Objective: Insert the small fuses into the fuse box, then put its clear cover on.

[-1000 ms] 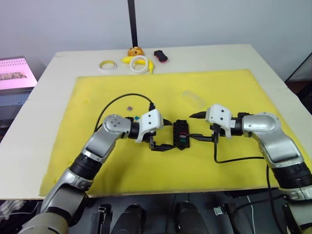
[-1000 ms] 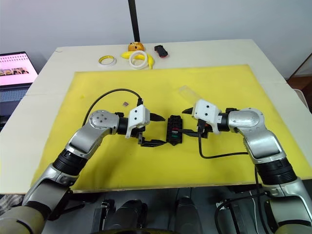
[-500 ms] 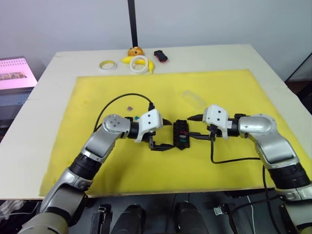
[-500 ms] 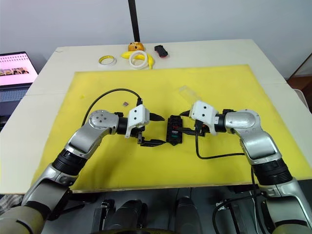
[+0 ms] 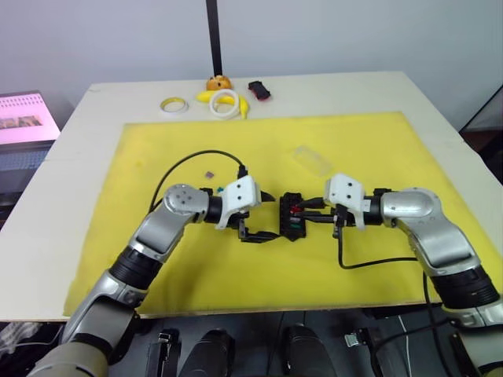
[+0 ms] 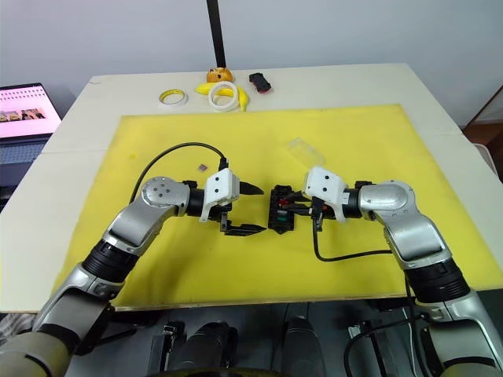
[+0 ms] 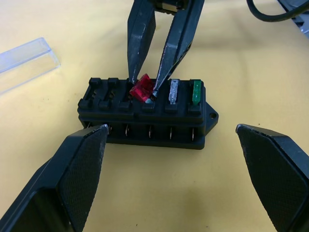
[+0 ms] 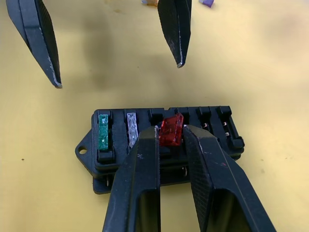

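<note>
The black fuse box [image 5: 291, 217] lies in the middle of the yellow mat [image 5: 157, 149]. A green fuse [image 7: 196, 92] and a pale grey fuse [image 7: 174, 91] sit in the two slots at one end. A red fuse [image 8: 171, 130] stands tilted over a middle slot, and my right gripper [image 8: 170, 128] is closing on it from the right of the box. My left gripper [image 5: 266, 216] is open just left of the box, fingers wide and touching nothing. The clear cover [image 5: 312, 159] lies on the mat behind the box. A purple fuse [image 5: 209, 173] and a blue one [image 5: 221, 189] lie loose near my left wrist.
At the back of the table are two tape rings [image 5: 173, 104] [image 5: 224, 100], a banana [image 5: 206, 96], a small black and red toy car [image 5: 258, 89] and a black pole [image 5: 213, 35]. A laptop screen [image 5: 23, 118] stands off the left edge.
My right gripper moved left to the fuse box and its fingers closed in around the red fuse. The left gripper stayed open in place.
</note>
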Motion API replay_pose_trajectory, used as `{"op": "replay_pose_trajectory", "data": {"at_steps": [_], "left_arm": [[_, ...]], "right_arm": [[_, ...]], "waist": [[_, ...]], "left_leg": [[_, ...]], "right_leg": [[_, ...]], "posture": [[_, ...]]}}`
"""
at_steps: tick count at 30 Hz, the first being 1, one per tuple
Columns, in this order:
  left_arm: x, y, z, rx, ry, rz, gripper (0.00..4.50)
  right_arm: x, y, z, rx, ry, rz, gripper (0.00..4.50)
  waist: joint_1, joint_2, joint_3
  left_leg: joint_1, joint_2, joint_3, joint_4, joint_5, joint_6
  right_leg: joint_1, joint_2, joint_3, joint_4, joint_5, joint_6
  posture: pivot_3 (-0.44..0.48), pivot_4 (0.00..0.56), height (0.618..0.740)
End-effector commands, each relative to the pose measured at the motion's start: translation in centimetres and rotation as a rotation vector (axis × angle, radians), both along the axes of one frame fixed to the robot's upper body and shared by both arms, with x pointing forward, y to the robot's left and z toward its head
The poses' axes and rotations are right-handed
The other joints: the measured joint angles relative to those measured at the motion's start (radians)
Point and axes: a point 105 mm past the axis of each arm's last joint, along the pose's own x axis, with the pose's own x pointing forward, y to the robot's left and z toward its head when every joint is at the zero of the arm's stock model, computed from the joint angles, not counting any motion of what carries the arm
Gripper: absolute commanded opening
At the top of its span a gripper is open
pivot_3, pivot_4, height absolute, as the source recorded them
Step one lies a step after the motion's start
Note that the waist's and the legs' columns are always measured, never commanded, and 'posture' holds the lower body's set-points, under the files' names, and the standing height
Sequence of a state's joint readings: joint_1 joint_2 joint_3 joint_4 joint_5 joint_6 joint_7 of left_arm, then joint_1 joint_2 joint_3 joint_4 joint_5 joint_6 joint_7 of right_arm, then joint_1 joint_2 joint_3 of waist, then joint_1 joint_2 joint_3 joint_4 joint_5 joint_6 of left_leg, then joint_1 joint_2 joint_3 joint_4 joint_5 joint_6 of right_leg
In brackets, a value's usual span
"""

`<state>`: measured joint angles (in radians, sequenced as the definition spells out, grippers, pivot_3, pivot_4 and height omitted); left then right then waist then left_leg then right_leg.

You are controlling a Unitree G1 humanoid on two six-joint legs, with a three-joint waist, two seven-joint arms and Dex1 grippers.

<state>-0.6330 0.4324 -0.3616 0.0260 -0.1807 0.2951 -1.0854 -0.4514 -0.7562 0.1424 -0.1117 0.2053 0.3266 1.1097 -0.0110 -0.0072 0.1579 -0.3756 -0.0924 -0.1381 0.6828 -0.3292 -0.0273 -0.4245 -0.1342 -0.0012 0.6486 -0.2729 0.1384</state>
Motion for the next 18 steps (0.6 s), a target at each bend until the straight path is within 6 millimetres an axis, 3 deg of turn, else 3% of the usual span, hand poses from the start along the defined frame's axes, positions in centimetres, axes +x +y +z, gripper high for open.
{"op": "replay_pose_trajectory", "data": {"at_steps": [1, 14, 17, 18], "left_arm": [[0.02, 0.09, 0.92, -0.008, -0.045, -0.001, 4.50], [-0.24, 0.13, 0.70, -0.005, -0.046, -0.002, 4.50], [-0.26, 0.09, 0.70, -0.006, -0.047, -0.002, 4.50], [-0.27, 0.09, 0.69, -0.006, -0.046, -0.002, 4.50]], "right_arm": [[-0.43, 0.41, 1.17, 0.029, 0.006, 0.024, 0.87], [-0.25, 0.36, 1.50, 0.063, 0.066, -0.016, 0.87], [-0.32, 0.47, 1.53, 0.072, 0.072, -0.016, 0.04], [-0.36, 0.51, 1.58, 0.073, 0.072, -0.015, 0.04]], "waist": [[0.000, 0.000, 0.000], [0.001, 0.000, 0.000], [0.000, 0.000, 0.000], [0.000, 0.000, 0.000]], "left_leg": [[0.000, 0.000, 0.000, 0.000, 0.000, 0.000], [0.000, 0.000, 0.000, 0.000, 0.000, 0.000], [0.000, 0.000, 0.000, 0.000, 0.000, 0.000], [0.000, 0.000, 0.000, 0.000, 0.000, 0.000]], "right_leg": [[0.000, 0.000, 0.000, 0.000, 0.000, 0.000], [0.000, 0.000, 0.000, 0.000, 0.000, 0.000], [0.000, 0.000, 0.000, 0.000, 0.000, 0.000], [0.000, 0.000, 0.000, 0.000, 0.000, 0.000]], "posture": [[0.000, 0.150, 0.740], [0.000, 0.150, 0.740], [0.000, 0.150, 0.740], [0.000, 0.150, 0.740]]}}
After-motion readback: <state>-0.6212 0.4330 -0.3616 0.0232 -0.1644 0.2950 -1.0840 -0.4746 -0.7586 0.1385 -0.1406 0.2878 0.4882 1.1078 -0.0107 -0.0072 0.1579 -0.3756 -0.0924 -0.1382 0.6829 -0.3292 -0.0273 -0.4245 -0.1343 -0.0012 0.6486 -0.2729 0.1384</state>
